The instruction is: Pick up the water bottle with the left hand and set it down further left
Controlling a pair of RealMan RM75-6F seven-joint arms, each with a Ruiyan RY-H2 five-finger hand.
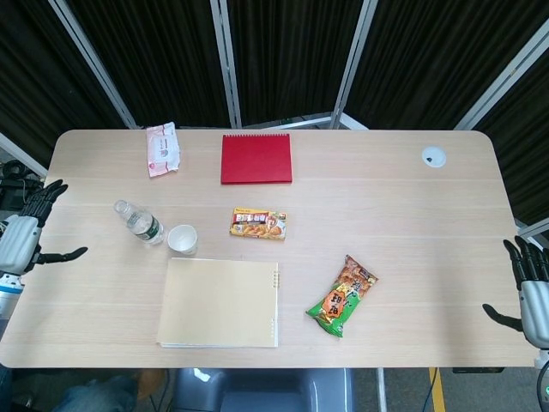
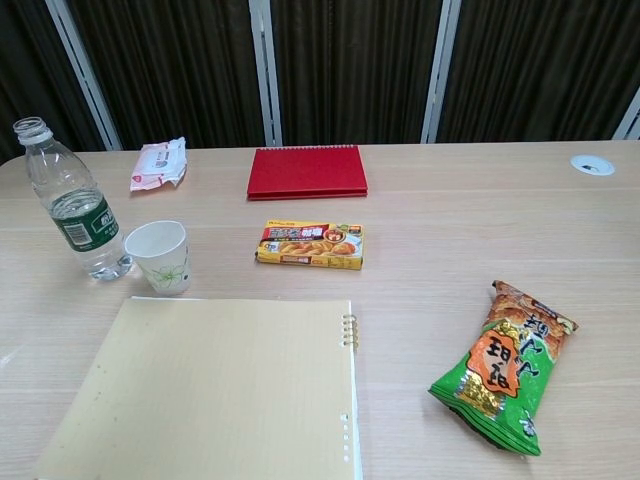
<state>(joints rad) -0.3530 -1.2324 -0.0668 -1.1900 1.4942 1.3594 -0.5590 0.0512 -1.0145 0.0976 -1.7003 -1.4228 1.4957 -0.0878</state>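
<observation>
left hand [image 1: 19,242] hangs off the table's [image 1: 386,215] left edge, fingers spread and holding nothing, well apart from the water bottle [image 1: 139,221]. the bottle stands upright on the table just left of the paper cup [image 1: 182,239], capless, beyond the tan notebook's [image 1: 221,302] far left corner. right hand [image 1: 530,292] is likewise spread and empty, off the table's right edge.

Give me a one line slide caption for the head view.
Water bottle stands beside the paper cup; the open left hand sits at the table's left edge.
</observation>
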